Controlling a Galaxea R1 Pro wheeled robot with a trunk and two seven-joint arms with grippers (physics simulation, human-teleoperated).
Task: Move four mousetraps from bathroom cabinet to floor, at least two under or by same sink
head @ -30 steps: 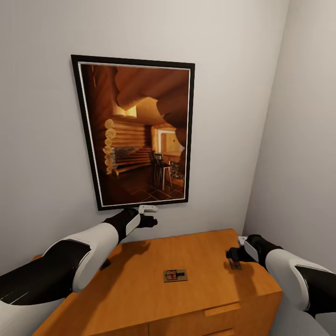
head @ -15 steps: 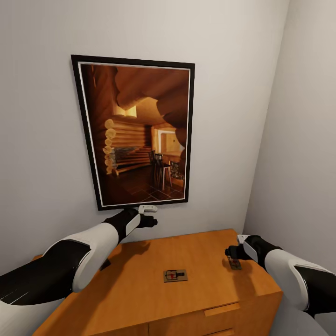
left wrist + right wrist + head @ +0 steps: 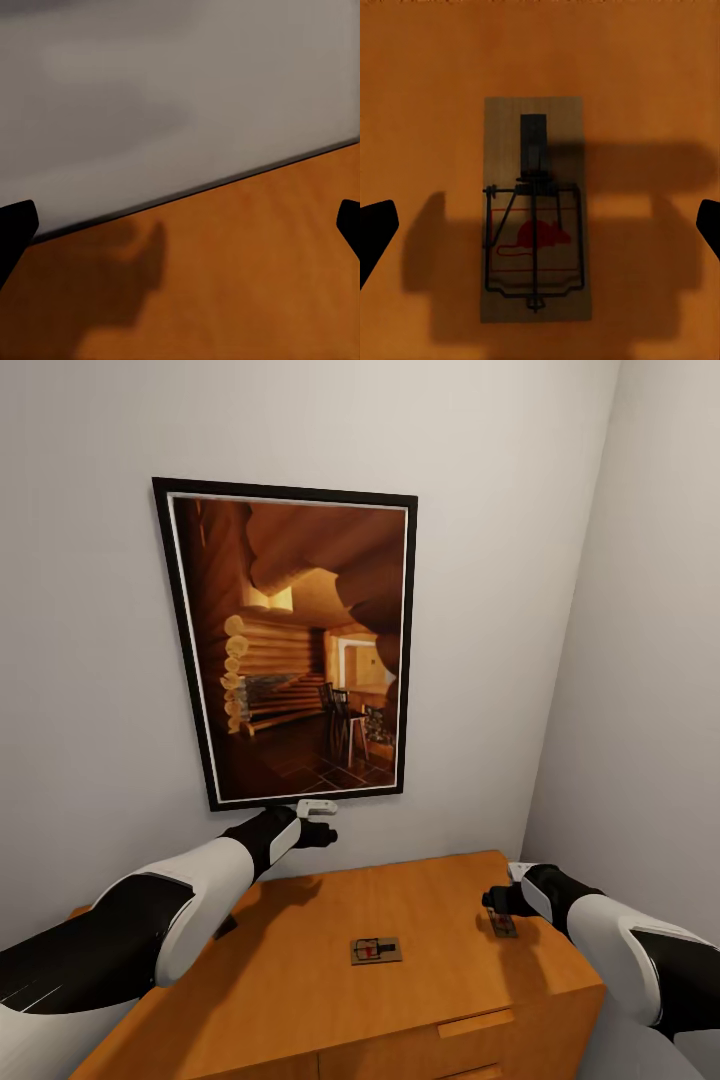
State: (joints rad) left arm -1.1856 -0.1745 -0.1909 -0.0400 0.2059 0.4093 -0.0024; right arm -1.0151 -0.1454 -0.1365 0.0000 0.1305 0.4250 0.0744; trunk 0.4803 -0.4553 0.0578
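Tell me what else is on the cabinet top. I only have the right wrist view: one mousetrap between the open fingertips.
Observer: A second mousetrap lies flat near the middle of the cabinet top, left of the right gripper.
Operator: Where's my trap on the top?
Observer: Your mousetrap sits close to the cabinet's right edge.
Operator: Left arm?
Observer: The left gripper is open with nothing between its fingers, over the back of the top by the wall.
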